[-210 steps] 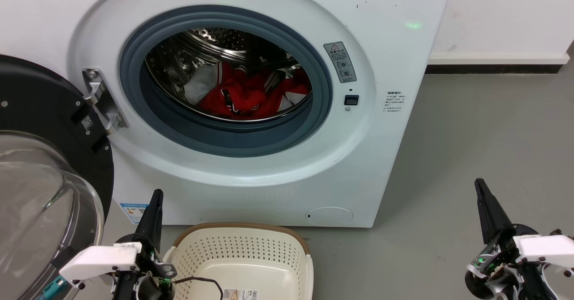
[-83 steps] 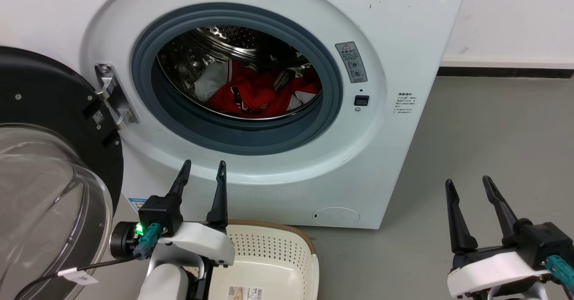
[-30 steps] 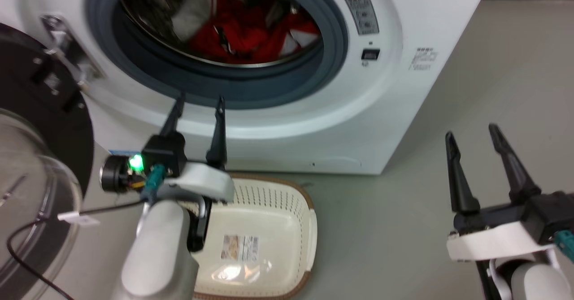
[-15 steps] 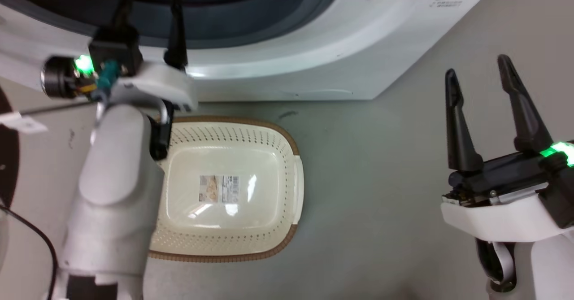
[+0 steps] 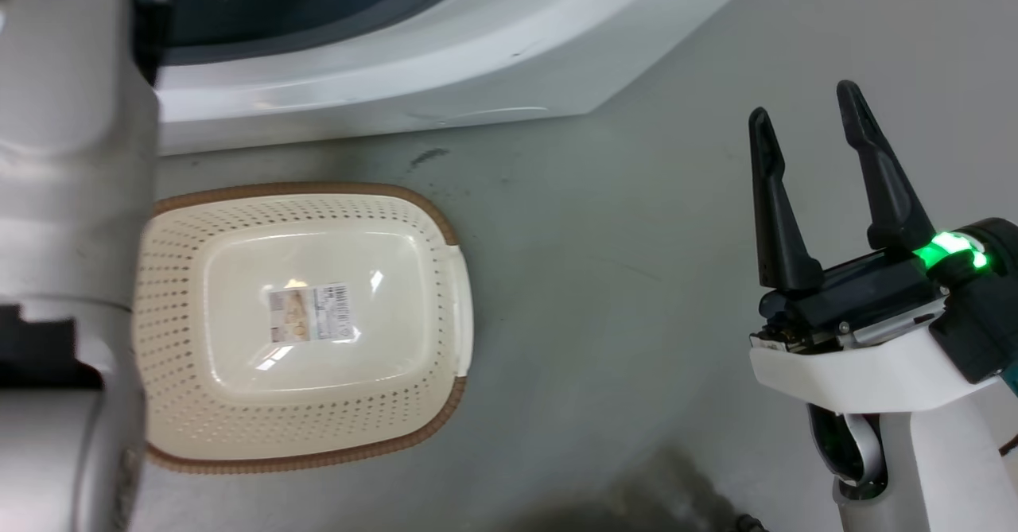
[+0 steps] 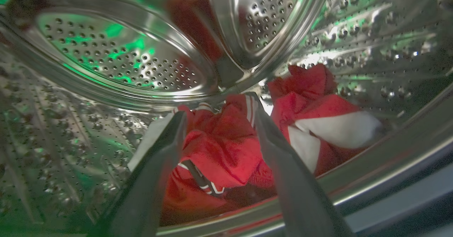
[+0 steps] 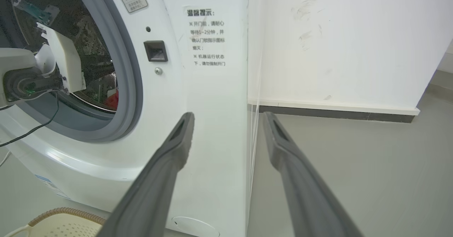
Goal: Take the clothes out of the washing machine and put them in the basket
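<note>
My left gripper [image 6: 218, 107] has entered the drum [image 6: 116, 60], open toward the red jerseys [image 6: 223, 148] — ready to grasp; right gripper [image 5: 803, 102] open.

I'm looking into a bare laundry room: a white front-loading washing machine [image 7: 212, 88] is standing on a grey floor [image 5: 636, 277] by a scuffed white wall [image 7: 336, 35] with dark skirting [image 7: 336, 113], a laundry basket [image 5: 302, 189] sitting before it.
</note>
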Motion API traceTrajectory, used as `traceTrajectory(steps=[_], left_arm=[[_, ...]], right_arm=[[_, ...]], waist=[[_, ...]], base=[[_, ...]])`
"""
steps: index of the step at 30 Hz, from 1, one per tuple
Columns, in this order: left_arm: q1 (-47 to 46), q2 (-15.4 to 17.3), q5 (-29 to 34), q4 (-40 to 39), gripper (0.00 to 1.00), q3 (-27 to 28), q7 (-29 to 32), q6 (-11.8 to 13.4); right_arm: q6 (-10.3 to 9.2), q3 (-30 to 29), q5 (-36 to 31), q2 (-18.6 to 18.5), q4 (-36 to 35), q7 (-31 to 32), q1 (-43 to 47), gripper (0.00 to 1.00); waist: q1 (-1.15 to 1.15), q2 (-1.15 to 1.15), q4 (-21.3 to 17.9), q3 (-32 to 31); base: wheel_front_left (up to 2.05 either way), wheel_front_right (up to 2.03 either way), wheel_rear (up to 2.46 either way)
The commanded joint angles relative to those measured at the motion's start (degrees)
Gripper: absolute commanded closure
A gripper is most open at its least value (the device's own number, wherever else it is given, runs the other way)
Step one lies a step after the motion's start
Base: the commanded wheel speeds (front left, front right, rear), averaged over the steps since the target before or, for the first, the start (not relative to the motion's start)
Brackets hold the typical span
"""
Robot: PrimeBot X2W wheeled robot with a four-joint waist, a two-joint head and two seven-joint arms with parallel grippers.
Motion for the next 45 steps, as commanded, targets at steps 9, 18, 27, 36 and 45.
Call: traceTrajectory(steps=[9, 18, 27, 36, 45], left_arm=[[-13.02, 6.60, 5.03, 9.51, 0.00, -4.48, 14.54, -2.79], [-19.49, 10.22, 5.37, 15.69, 0.00, -5.60, 30.56, -4.27], [-18.79, 12.46, 4.78, 16.13, 1.00, -5.88, 38.36, -3.16], [-16.15, 12.68, 4.13, 9.24, 1.00, -6.64, 33.38, -0.78], [-5.95, 9.64, -1.75, 1.47, 1.00, -4.18, 12.11, 1.93]], right_arm=[[-0.03, 2.44, 3.91, 0.12, 3.18, -1.02, -2.17, 0.00], [-0.04, 5.18, 7.34, 0.11, 4.15, -1.06, -2.39, 0.00], [-0.04, 7.34, 9.48, 0.12, 4.78, -1.06, -1.69, 0.00], [-0.04, 7.44, 9.75, 0.12, 5.56, -1.07, -2.29, 0.00], [-0.03, 5.31, 6.69, 0.10, 7.89, -1.07, -1.53, 0.00]], waist=[[-0.01, 0.00, -6.13, 4.66], [-0.01, 0.00, -10.15, 6.89], [-0.01, 0.00, -12.17, 7.49], [-0.01, 0.00, -11.74, 6.68], [-0.01, 0.00, -7.68, -1.88]], base=[[0.00, 0.00, 0.00], [0.00, 0.00, 0.00], [0.00, 0.00, 0.00], [0.00, 0.00, 0.00], [0.00, 0.00, 0.00]])
